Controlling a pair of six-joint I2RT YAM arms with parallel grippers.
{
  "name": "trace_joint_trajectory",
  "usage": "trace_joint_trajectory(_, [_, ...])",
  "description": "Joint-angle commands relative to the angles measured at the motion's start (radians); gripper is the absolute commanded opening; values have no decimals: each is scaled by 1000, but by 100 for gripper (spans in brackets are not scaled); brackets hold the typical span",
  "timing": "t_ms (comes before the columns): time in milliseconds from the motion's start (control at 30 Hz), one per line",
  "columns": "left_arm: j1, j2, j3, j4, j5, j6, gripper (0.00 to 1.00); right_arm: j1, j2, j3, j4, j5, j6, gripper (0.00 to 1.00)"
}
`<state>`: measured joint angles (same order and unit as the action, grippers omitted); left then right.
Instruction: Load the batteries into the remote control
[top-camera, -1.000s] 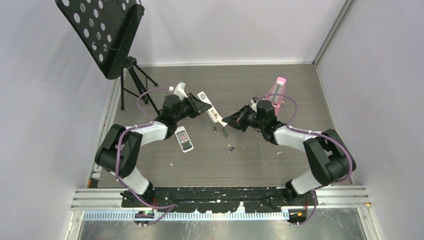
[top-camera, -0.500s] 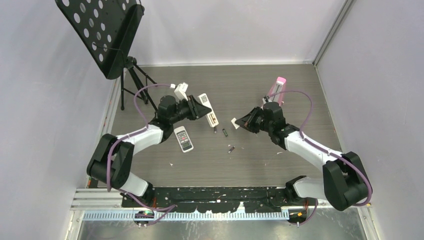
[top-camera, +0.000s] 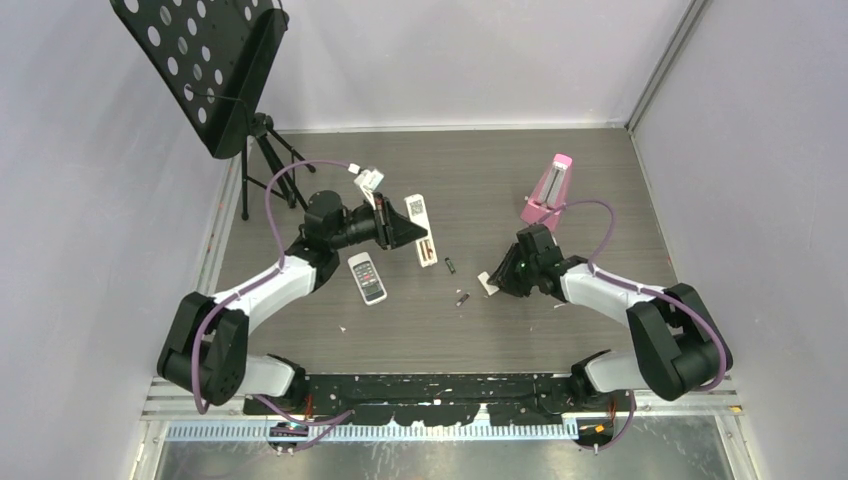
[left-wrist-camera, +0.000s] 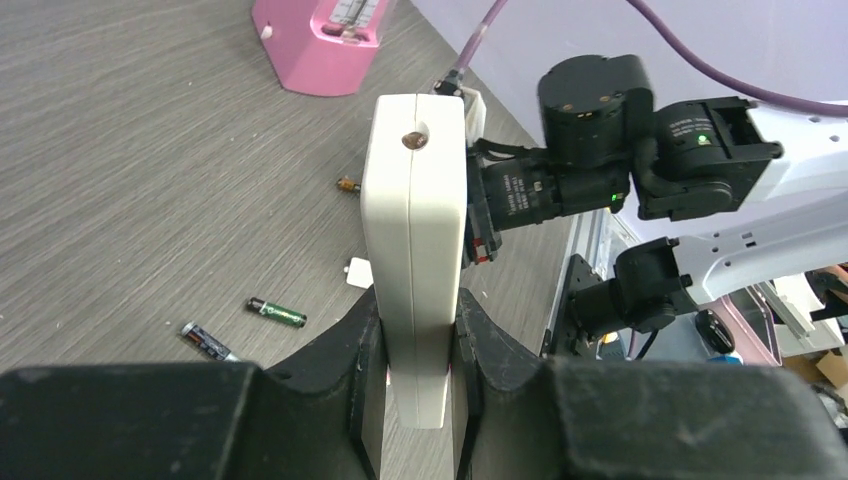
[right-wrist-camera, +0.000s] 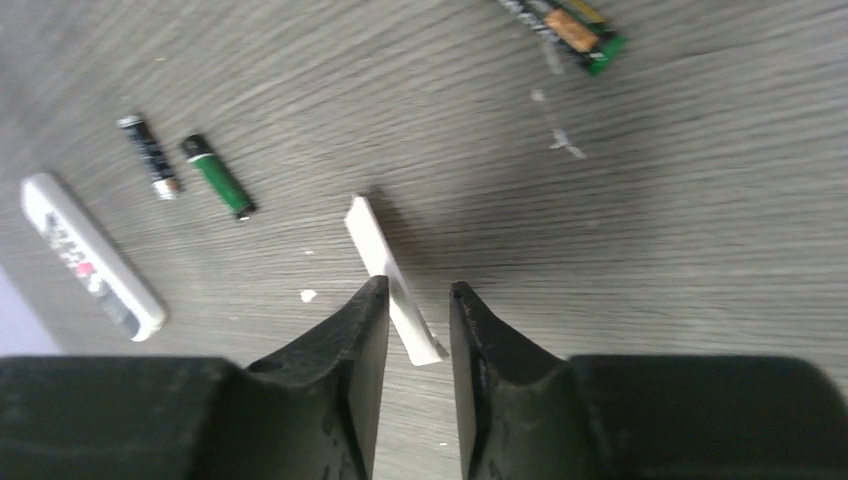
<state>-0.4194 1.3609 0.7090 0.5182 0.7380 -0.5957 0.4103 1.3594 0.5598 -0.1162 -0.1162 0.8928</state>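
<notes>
The remote control (top-camera: 367, 278) lies face up on the wood-grain table (top-camera: 420, 340), left of centre. It is a short, wide white slab with rounded corners, and a dark panel speckled with small coloured buttons covers most of its front. Its long axis runs roughly from 11 to 5 o'clock, and neither arm is touching it. At about 3 o'clock from it lie two of the batteries (right-wrist-camera: 218, 176), one green and one black, side by side but not touching. They are thin dark sticks with paler tips. A single dark battery sits a little nearer the arms, between 3 and 4 o'clock, and another lies apart, by the right arm. At 1 o'clock the left gripper (left-wrist-camera: 417, 315) is clamped on a long white remote (left-wrist-camera: 415, 200), one finger pressed flat against each broad face. Its narrow edge is turned up to the wrist camera, and a small brownish emitter shows at its far end. From above, this remote has a dark square patch towards its far end and a dark rectangle at its near end. I cannot tell from here whether that rectangle is an open recess. At 3 o'clock, just past the batteries, the right gripper (right-wrist-camera: 417, 290) is down at the table with its jaws parted. A thin white strip (right-wrist-camera: 385, 250) lies in the gap between them, unpinched, with bare table showing on one side of it. A pink metronome (top-camera: 548, 188) stands at 2 o'clock, and a black perforated music stand (top-camera: 205, 70) is at 11 o'clock.
</notes>
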Motion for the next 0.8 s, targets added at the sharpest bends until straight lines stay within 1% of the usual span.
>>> trace_joint_trajectory(0, [-2, -78, 0, 57, 35, 30, 0, -2, -21, 62, -119, 155, -83, 38])
trace_joint_trajectory(100, [-2, -99, 1, 53, 35, 38, 0, -1, -43, 137, -198, 181, -145, 47])
trace_joint_trajectory(233, [-2, -113, -7, 74, 30, 41, 0, 16, -58, 189, -187, 163, -199, 57])
trace_joint_trajectory(333, [-2, -123, -21, 105, 22, 45, 0, 68, -12, 231, -154, 132, -260, 57])
trace_joint_trajectory(400, [-2, -126, -25, 111, 17, 53, 0, 120, 40, 280, -160, 164, -287, 57])
trace_joint_trajectory(500, [-2, -138, -31, 98, -32, 56, 0, 207, 134, 359, -164, 234, -325, 57])
trace_joint_trajectory(567, [-2, -162, -35, 46, -125, 62, 0, 242, 196, 411, -173, 264, -338, 57])
trace_joint_trajectory(633, [-2, -201, -40, -33, -261, 76, 0, 264, 258, 468, -192, 288, -339, 55])
trace_joint_trajectory(700, [-2, -232, -50, -105, -447, 82, 0, 288, 313, 514, -226, 342, -352, 53])
trace_joint_trajectory(767, [-2, -258, -63, -172, -591, 81, 0, 311, 363, 555, -251, 369, -375, 51])
